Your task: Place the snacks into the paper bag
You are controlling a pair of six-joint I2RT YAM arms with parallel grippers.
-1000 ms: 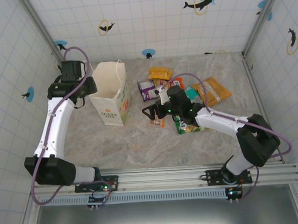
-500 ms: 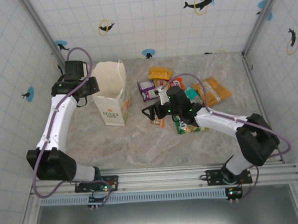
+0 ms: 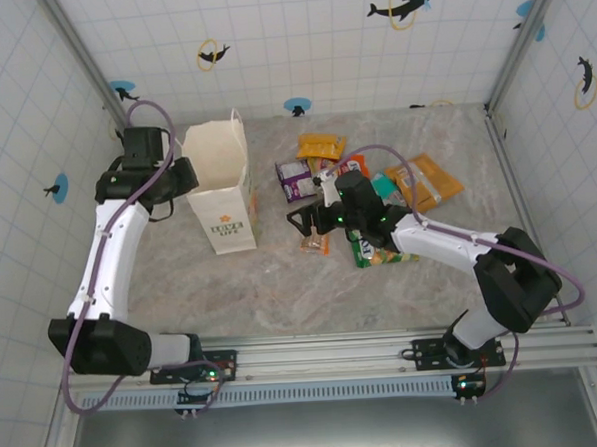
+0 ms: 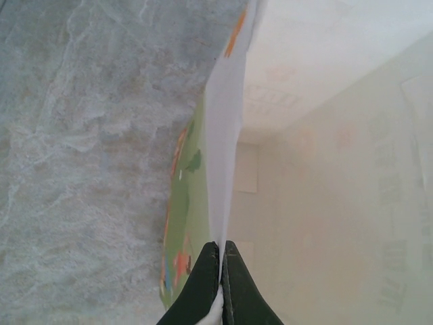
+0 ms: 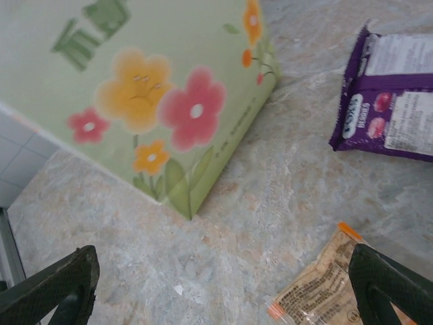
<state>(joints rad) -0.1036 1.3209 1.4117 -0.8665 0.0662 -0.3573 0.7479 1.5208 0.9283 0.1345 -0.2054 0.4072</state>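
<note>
The white paper bag (image 3: pixel 222 192) stands upright at the left, its mouth open to the top. My left gripper (image 3: pixel 184 177) is shut on the bag's left rim; in the left wrist view the black fingers (image 4: pixel 203 284) pinch the thin wall (image 4: pixel 226 135). My right gripper (image 3: pixel 301 226) hangs open just right of the bag, low over the table. A tan packet with orange ends (image 5: pixel 318 291) lies near its right finger (image 5: pixel 389 284). Purple (image 3: pixel 296 179), orange (image 3: pixel 319 145), big orange (image 3: pixel 429 182), teal (image 3: pixel 382 187) and green (image 3: pixel 380 251) snacks lie in a cluster. The bag's flowered side (image 5: pixel 155 88) faces the right wrist camera.
Tiled walls enclose the marble table (image 3: pixel 282 284) on three sides. The right arm (image 3: pixel 439 238) lies across the snack cluster. Bare tabletop runs in front of the bag and the packets, toward the near rail (image 3: pixel 326 357).
My left gripper has shut on the bag's rim, and the bag has turned a little, its base shifting slightly right. The right gripper has barely moved.
</note>
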